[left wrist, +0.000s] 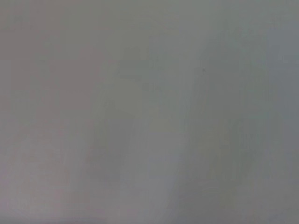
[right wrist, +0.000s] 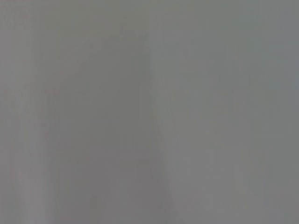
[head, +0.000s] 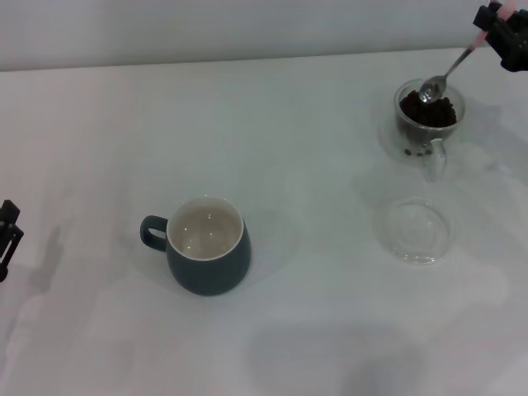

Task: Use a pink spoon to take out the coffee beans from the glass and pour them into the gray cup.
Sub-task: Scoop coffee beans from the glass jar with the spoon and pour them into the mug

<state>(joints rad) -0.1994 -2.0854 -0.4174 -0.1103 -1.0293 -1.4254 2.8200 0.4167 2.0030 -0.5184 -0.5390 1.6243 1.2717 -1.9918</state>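
In the head view the glass [head: 428,124] stands at the far right, filled with dark coffee beans [head: 429,110]. My right gripper [head: 495,23] at the top right corner is shut on the pale pink handle of the pink spoon [head: 450,73]. The spoon slants down, and its silver bowl hovers just above the beans. The gray cup [head: 208,246] stands left of centre, handle to the left, its off-white inside without beans. My left gripper [head: 7,235] is parked at the left edge. Both wrist views show only blank grey.
A shallow clear glass dish [head: 414,229] lies on the white table [head: 313,165] just in front of the glass. The table's far edge meets a pale wall at the top.
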